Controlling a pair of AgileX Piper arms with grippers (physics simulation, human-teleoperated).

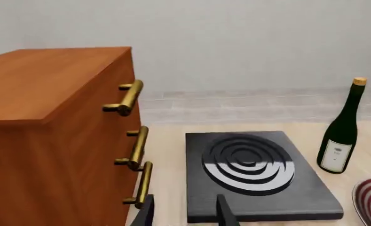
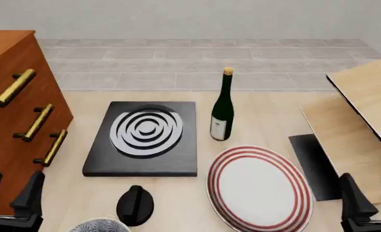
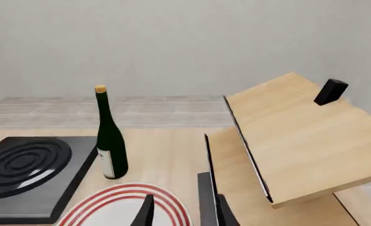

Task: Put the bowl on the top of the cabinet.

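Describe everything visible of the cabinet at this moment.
The cabinet is a tall reddish-brown box, wood by its look, standing upright at the table's left edge. Its flat top is bare. Three brass bar handles run down the drawer face, which is turned toward the black slab with concentric rings; a strip of tabletop separates them. The left gripper hovers near its lower front corner; contact cannot be judged.

The cabinet top at far left is bare. The bowl sits at the near edge, a black knob just right of it.
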